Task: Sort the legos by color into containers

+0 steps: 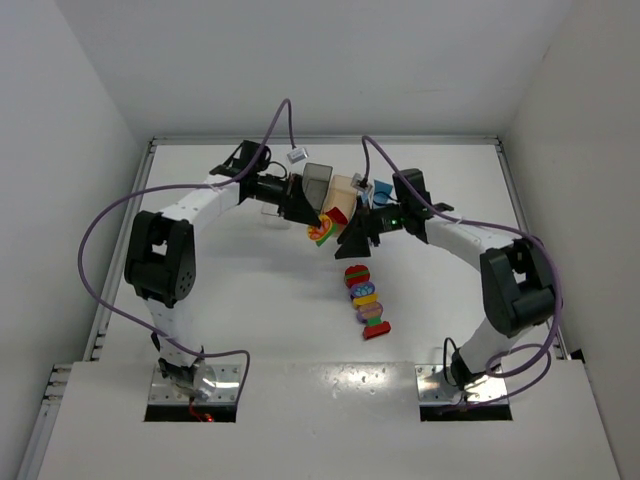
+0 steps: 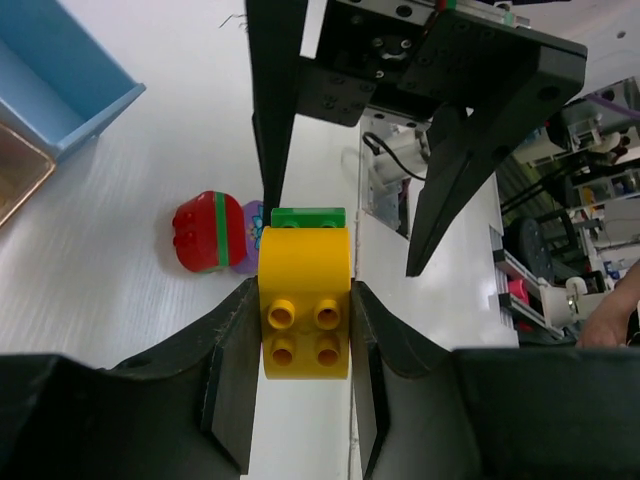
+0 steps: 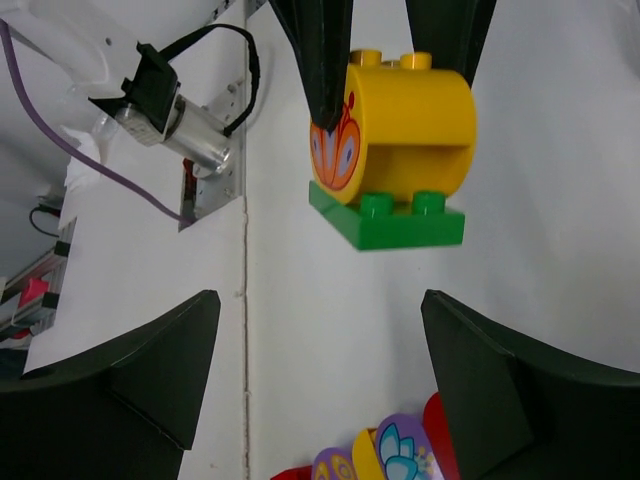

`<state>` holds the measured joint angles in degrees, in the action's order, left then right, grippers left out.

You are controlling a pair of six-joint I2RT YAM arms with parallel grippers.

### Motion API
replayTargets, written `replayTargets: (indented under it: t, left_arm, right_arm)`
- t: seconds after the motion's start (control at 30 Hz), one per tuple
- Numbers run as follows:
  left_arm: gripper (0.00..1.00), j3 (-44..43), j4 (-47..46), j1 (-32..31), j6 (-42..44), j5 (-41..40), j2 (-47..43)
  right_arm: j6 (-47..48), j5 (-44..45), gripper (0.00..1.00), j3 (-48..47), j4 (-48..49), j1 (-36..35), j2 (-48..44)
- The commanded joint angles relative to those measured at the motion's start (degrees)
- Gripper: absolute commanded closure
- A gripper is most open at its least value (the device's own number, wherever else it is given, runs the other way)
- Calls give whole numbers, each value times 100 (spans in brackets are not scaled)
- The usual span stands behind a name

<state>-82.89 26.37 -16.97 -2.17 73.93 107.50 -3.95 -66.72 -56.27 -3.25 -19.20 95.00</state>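
Observation:
My left gripper is shut on a yellow round-topped lego with a flat green lego stuck to its far end, held above the table. In the right wrist view the yellow lego shows an orange print, with the green lego under it. My right gripper is open and empty, facing this cluster from a short way off; the green end is still beyond its fingertips, not yet between them. A row of loose legos lies on the table.
Bins stand behind the grippers: dark grey, tan-peach, light blue. The blue bin and tan bin show at the left wrist view's left edge. A red-and-green round lego lies below.

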Motion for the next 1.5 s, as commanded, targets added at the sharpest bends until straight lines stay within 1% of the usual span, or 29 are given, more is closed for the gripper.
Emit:
replayTargets:
  t: [0.0, 0.2, 0.37, 0.43, 0.47, 0.5, 0.57, 0.63, 0.77, 0.8, 0.87, 0.9, 0.97, 1.0, 1.03, 1.17, 1.27, 1.33, 1.4, 1.47]
  left_arm:
    - [86, -201, -150, -78, -143, 429, -106]
    - [86, -148, -150, -131, -143, 534, -160]
    - [86, -43, -150, -183, -90, 587, -282]
    - [86, 10, -150, -184, -90, 640, -283]
    - [86, 10, -150, -184, -38, 640, -343]
    - [86, 71, -150, -184, -37, 640, -344]
    - [86, 71, -150, -184, -37, 640, -344]
    - [86, 124, -150, -184, -37, 640, -397]
    - [86, 124, -150, -184, 15, 640, -397]
    - [86, 124, -150, -184, 15, 640, -397]
    - [86, 124, -150, -184, 68, 587, -397]
    - [86, 124, -150, -184, 68, 518, -397]
    - [86, 71, -150, -131, 68, 464, -397]
    - [87, -7, -150, -70, 68, 412, -397]
    - [87, -103, -150, -9, 68, 351, -397]
    - [88, -490, -307, 150, -36, 219, -187]
    - [89, -684, -728, 335, -423, 8, -133]
    - [89, -684, -1332, 484, -931, -45, -133]
    - [91, -632, -1843, 484, -1223, -132, -133]
    - [92, -570, -2082, 537, -1513, -203, -185]
  right_arm:
    - [-536, -307, 17, -314, 807, -137, 71]
    - [-669, -254, 16, -446, 974, -312, 256]
    - [-1134, -254, 16, -499, 1387, -312, 431]
    - [-1310, -254, 19, -499, 1572, -312, 432]
    - [-1441, -254, 24, -499, 1729, -312, 492]
    - [-1495, -254, 35, -551, 1783, -312, 493]
    - [-1661, -254, 43, -552, 1976, -312, 545]
    - [-1732, -254, 46, -552, 2047, -312, 546]
    - [-1732, -324, 62, -552, 2047, -312, 546]
    - [-1732, -385, 72, -552, 2047, -312, 546]
    - [-1672, -386, 81, -552, 2047, -312, 546]
    - [-1619, -455, 87, -499, 1978, -312, 546]
    - [-1478, -517, 91, -499, 1724, -312, 546]
    - [-1243, -518, 95, -499, 1583, -312, 476]
    - [-1101, -518, 96, -447, 1451, -312, 415]
    - [-399, -640, 98, -324, 714, -260, 265]
    - [15, -641, 99, -183, 273, -199, 29]
    - [384, -641, 99, -130, -105, -198, -78]
    - [543, -588, 99, 72, -272, -137, -244]
    - [605, -536, 99, 230, -335, -76, -298]
